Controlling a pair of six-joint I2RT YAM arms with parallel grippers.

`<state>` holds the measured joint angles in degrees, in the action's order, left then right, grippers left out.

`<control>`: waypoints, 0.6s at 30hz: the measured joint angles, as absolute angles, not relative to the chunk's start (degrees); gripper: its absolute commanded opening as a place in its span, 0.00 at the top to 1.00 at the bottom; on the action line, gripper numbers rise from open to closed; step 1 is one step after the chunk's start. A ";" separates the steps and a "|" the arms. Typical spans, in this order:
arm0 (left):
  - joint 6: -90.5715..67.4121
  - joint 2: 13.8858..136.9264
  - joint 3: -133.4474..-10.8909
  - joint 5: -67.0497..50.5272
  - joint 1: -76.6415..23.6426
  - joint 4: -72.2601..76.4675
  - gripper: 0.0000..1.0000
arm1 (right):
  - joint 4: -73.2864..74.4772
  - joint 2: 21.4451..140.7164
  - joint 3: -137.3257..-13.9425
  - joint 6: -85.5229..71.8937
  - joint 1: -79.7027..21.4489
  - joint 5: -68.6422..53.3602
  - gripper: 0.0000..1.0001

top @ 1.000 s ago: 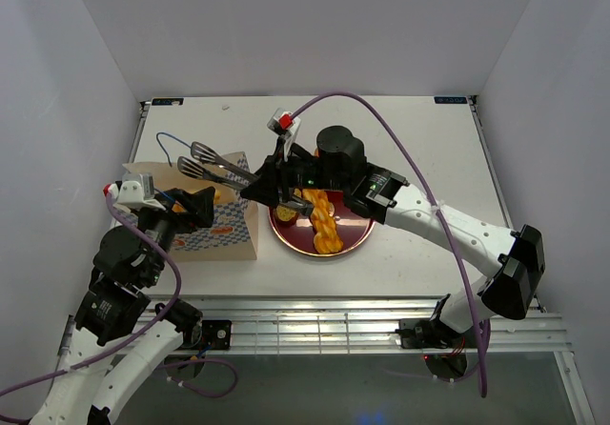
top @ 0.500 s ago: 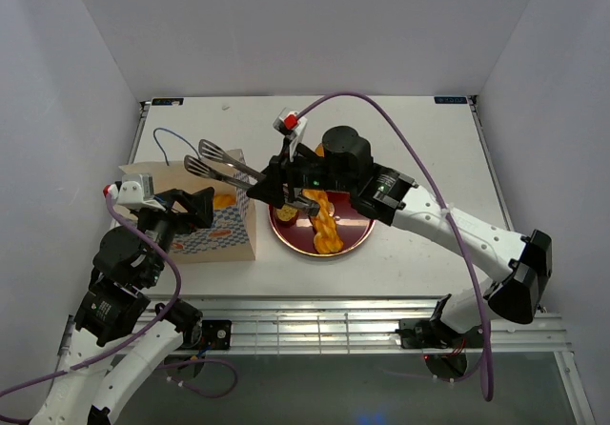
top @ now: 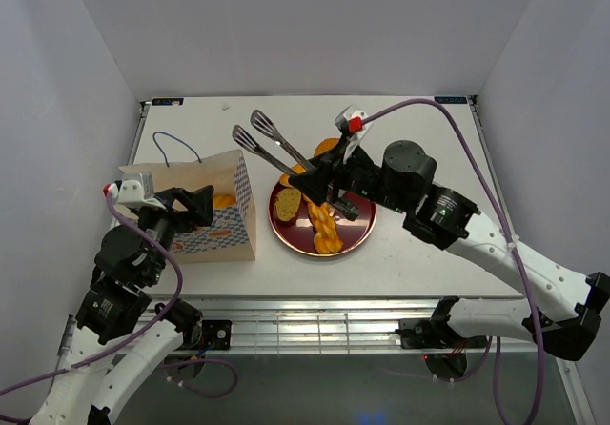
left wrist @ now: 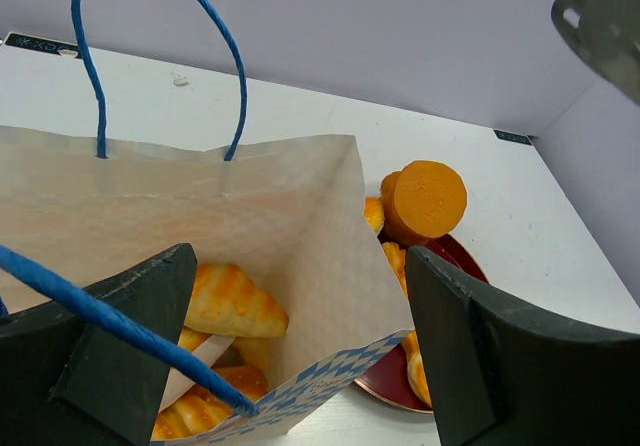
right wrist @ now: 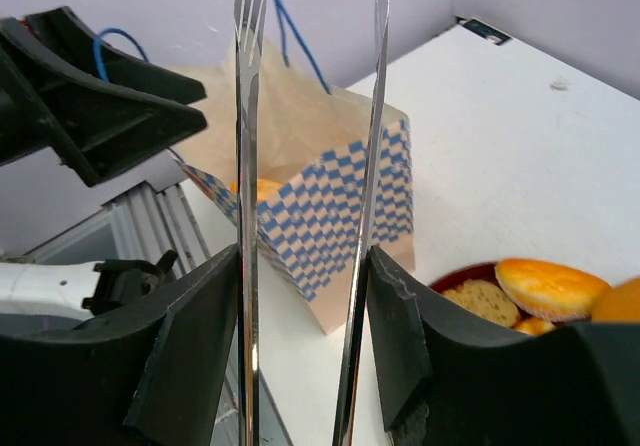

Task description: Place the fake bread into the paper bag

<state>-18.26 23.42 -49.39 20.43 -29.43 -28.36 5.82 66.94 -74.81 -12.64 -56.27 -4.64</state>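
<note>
top: right gripper [top: 317, 179] clamps empty tongs [top: 272, 141], tips apart, pointing far-left; fake bread [top: 286, 206] on plate [top: 358, 238] lies near-right of tips; braided stick [top: 324, 223] runs far-to-near; right arm nearer | left wrist: left gripper [left wrist: 300, 258] wide, straddling paper bag [left wrist: 250, 196] rim; bread inside too | right wrist: tong arms apart, nothing between; bag beyond

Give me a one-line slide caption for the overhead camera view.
Right gripper holds empty tongs aloft near the plate of fake bread; the open left gripper sits at the paper bag.
</note>
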 measured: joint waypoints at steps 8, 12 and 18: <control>-18.31 24.47 -48.47 20.53 -29.43 -26.79 0.05 | 7.40 58.11 -61.67 -13.26 -55.59 5.43 0.42; -18.35 24.91 -48.38 20.51 -29.43 -26.70 0.05 | 9.10 53.74 -54.81 -13.80 -54.19 10.63 0.42; -18.50 24.93 -48.38 20.40 -29.43 -26.70 0.05 | 10.50 49.17 -48.07 -15.68 -47.11 12.43 0.41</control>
<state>-18.50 24.93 -48.38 20.40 -29.43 -26.70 10.50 49.17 -48.07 -15.68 -47.11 12.43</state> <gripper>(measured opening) 0.949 0.590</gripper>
